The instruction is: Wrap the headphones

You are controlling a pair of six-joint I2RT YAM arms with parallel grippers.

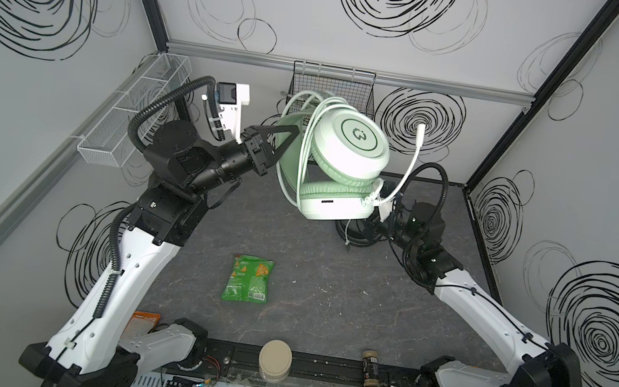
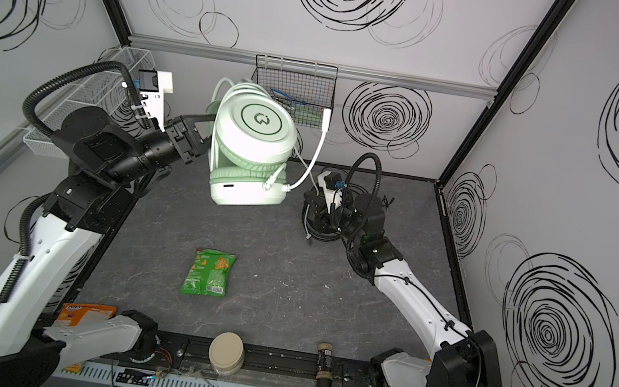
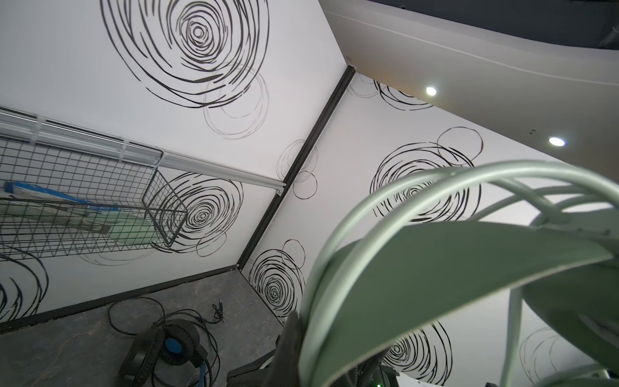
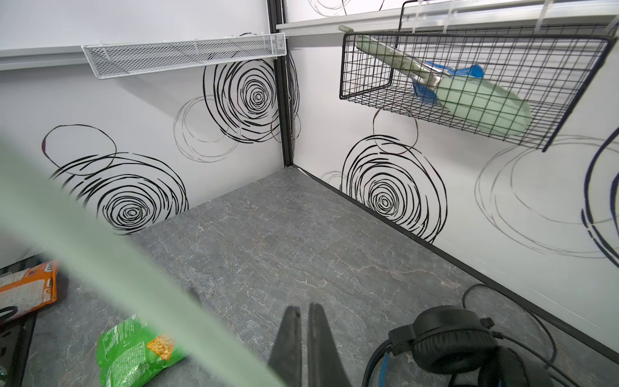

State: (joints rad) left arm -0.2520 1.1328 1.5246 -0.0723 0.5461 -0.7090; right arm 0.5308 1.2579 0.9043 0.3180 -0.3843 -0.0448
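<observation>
Clamping the headband of the mint headset [image 1: 352,138], the left end effector [image 1: 290,132] holds it high above the worktop [image 1: 326,290], jaws closed on the band. The pale cable [image 1: 407,168] loops round the headband. The microphone boom rises from the lower earcup to a tip that stands free in the air.

In both top views the mint headset hangs in front of the basket [image 1: 334,80] on the back wall. In a top view its earcups cover most of the black headset [image 1: 351,237] and part of the right end effector.

The right wrist view shows the right end effector [image 4: 304,310] with its fingers drawn almost together and nothing between them. It sits well above the worktop, just beside the black headset [image 4: 452,345].

The left wrist view shows the blue spot on the black headset [image 3: 174,345], and its black cable sprawling toward the back right corner, with the plug near the wall edge.

From the chip bag [image 1: 248,279] to the back left corner the worktop is bare grey. The black headset lies toward the back, a little right of centre.
</observation>
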